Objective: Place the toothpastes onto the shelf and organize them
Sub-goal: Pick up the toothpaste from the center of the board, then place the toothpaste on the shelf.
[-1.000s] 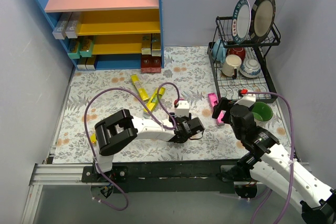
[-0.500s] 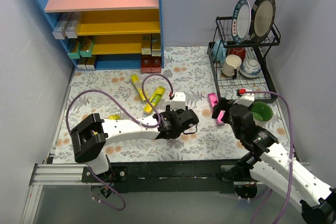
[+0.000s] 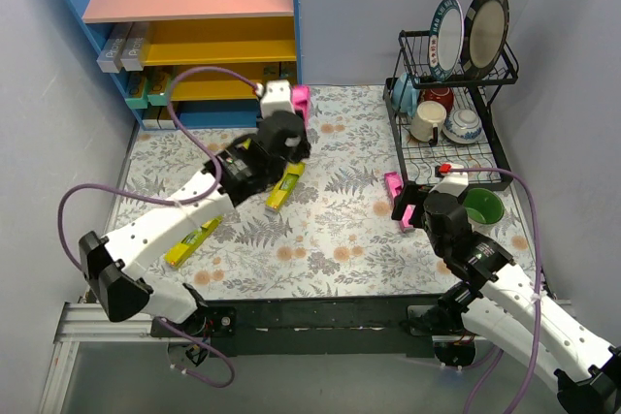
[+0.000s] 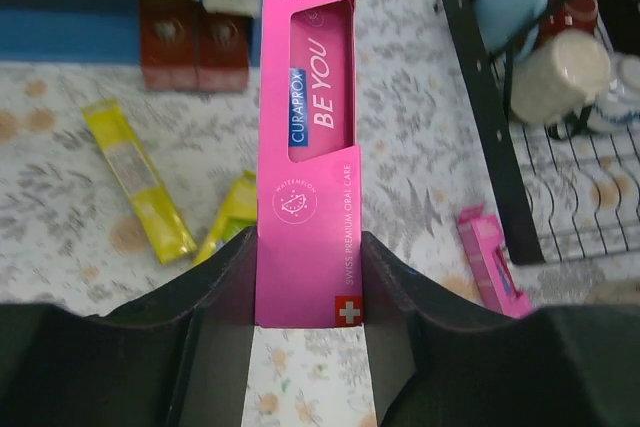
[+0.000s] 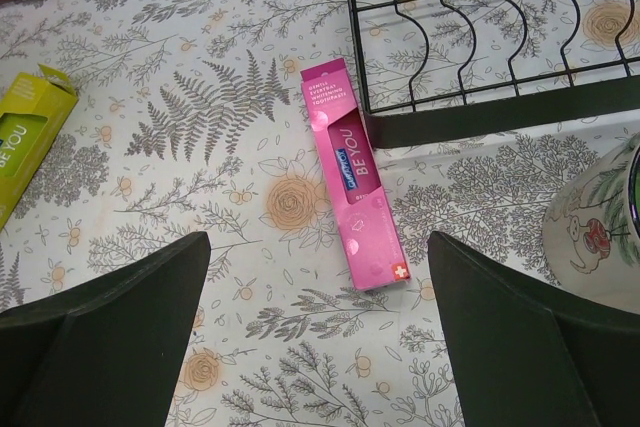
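Toward the near right corner, the right gripper [image 5: 318,242] hangs with fingers spread above a magenta cardboard toothpaste box [image 5: 355,187] lying flat beside the black wire dish rack [image 5: 480,115]. The left gripper [image 4: 305,277] has swung from mid-table toward the far edge, pinching a second magenta toothpaste box [image 4: 308,97] that now points at the blue-sided wooden shelf [image 3: 296,36] in the far left corner. Delivery looks under way, though yellow toothpaste boxes [image 3: 189,242] lie unshelved left of centre.

Light's soft and even, just faint shadows on the floral-print worktop [image 5: 250,277]. Right wrist view is crisp. Left wrist: lettering on the magenta-pink cardboard toothpaste box [image 4: 310,147] reads sharp, but the dark left gripper [image 4: 308,242] up close is murky and the corners go blurry.
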{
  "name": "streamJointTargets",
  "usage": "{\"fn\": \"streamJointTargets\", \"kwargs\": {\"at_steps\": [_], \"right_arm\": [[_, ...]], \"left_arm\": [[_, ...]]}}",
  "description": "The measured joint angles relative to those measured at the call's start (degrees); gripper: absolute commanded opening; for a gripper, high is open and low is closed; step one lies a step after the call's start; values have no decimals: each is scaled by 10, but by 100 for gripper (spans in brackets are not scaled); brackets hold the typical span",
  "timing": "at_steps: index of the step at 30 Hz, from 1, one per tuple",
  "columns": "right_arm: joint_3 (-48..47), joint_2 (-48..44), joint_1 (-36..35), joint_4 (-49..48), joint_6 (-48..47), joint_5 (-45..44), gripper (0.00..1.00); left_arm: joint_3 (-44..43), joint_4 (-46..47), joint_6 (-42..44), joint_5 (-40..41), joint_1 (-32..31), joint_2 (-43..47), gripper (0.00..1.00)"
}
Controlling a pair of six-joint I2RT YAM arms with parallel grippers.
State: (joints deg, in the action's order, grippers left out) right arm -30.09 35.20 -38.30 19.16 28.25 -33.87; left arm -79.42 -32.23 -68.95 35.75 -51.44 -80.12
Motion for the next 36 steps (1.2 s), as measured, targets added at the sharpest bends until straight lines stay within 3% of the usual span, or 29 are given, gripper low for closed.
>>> {"fn": "streamJointTargets", "kwargs": {"at_steps": [6, 17, 26, 36], "right_arm": [[0, -5, 0, 0, -12, 0, 98], [-1, -8, 0, -2, -43, -6, 98], [-1, -12, 0, -6, -60, -9, 98], [-1, -9, 0, -11, -63, -9, 98]], "left_arm": [[-111, 9, 95, -45, 130, -27, 36], [-327, 4, 176, -145, 266, -237, 37], [-416, 40, 202, -187, 313, -343, 39], [-467, 84, 190, -250, 310, -403, 53]]}}
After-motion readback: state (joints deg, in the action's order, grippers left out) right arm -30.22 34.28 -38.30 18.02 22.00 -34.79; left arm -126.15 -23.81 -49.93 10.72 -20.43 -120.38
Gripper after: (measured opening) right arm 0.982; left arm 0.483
